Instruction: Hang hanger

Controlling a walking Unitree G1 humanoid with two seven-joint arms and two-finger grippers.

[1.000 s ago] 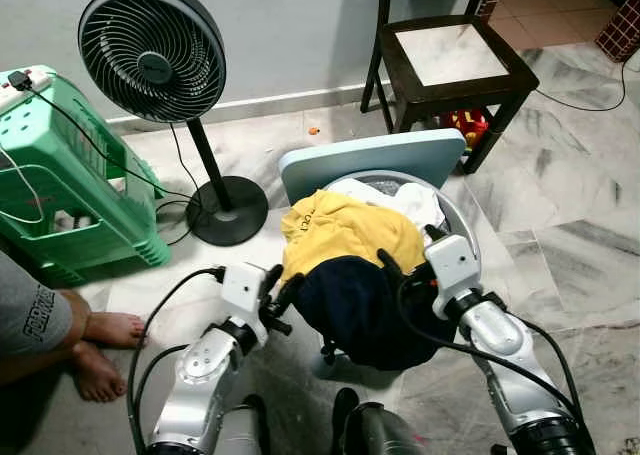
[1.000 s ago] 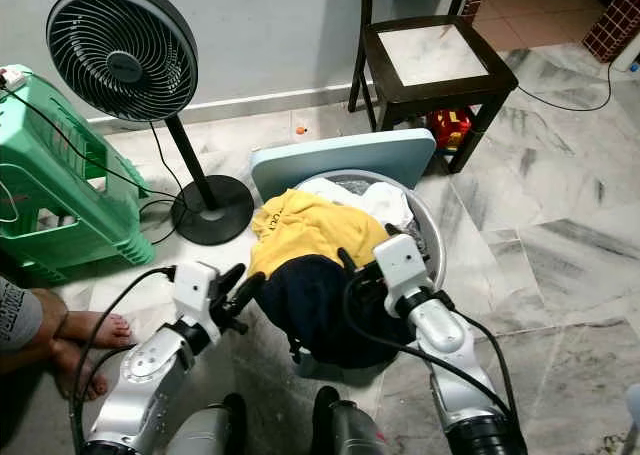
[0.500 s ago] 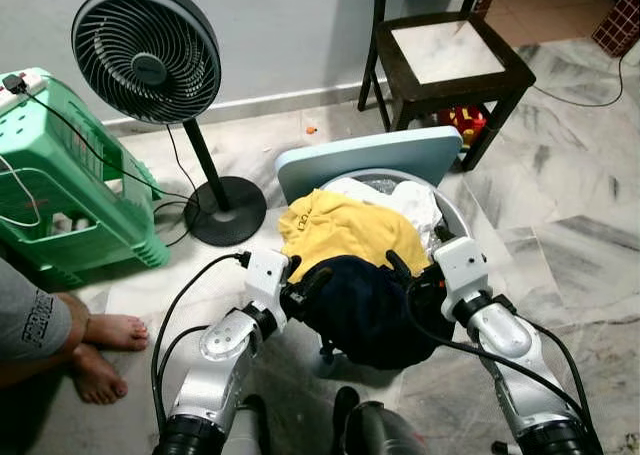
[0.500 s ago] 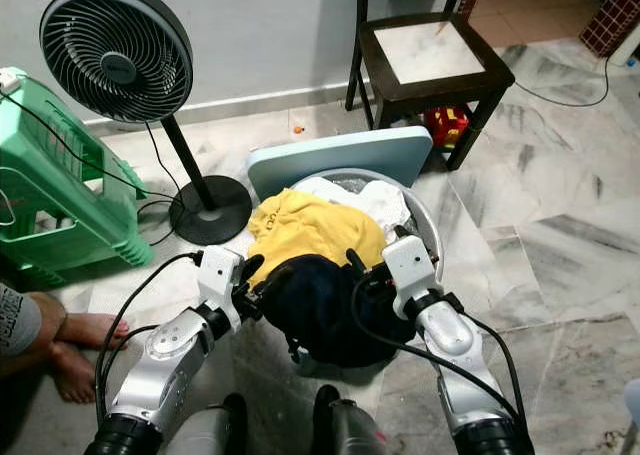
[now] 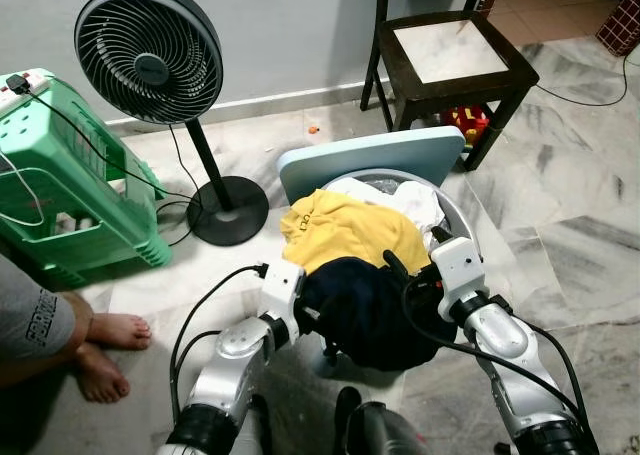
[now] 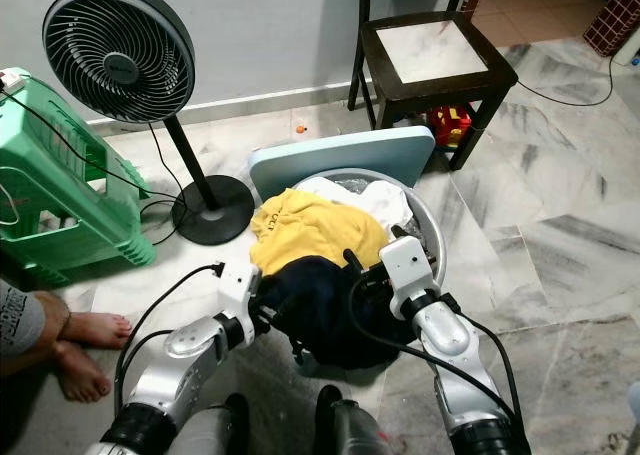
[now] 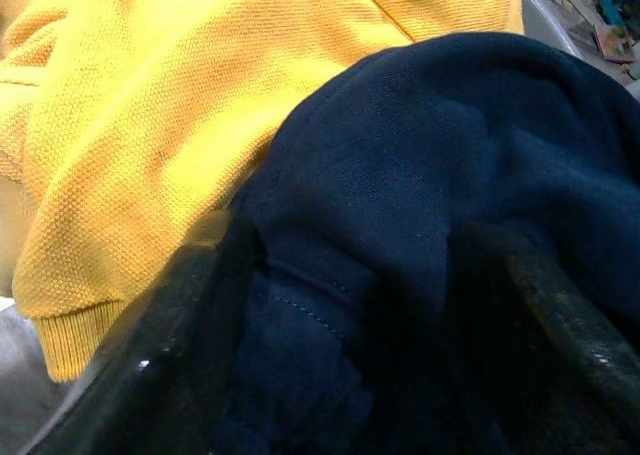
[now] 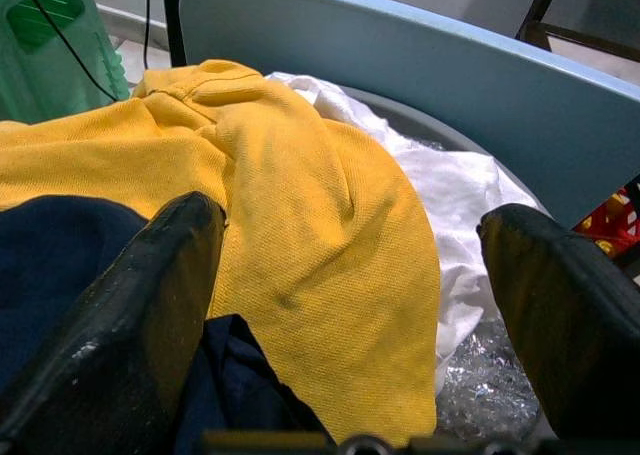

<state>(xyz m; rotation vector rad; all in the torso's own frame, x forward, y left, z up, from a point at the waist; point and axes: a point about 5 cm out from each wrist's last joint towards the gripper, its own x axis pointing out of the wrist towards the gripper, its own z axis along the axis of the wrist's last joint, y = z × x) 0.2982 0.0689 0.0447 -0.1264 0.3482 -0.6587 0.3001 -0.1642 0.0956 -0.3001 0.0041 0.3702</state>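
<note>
- In the left eye view, we are bending over a basket (image 5: pixel 462 218) heaped with laundry: a yellow shirt (image 5: pixel 345 230) on top, a navy garment (image 5: pixel 370 310) spilling over the near rim, white cloth (image 5: pixel 410 200) behind. Our left end effector (image 5: pixel 305 313) is pressing into the navy garment's left edge and our right end effector (image 5: pixel 410 280) is hanging over its right side.
- No hanger is visible to us; we judge it may be buried under the clothes, so we ought to be lifting cloth aside gently, not tugging the pile off the rim.
- In the right eye view, the basket is sitting on a marble floor (image 6: pixel 560 225) with a pale blue board (image 6: pixel 340 155) leaning behind it. A fan (image 6: pixel 120 50), a green stool (image 6: pixel 60 195) and a dark chair (image 6: pixel 430 60) are standing around, and a person's bare feet (image 6: pixel 85 350) are resting at our left.
- In the left wrist view, the fingers (image 7: pixel 190 305) are standing apart, with navy cloth bunched between them but not pinched.
- In the right wrist view, the fingers (image 8: pixel 150 295) are spread wide over the yellow shirt, gripping nothing.
</note>
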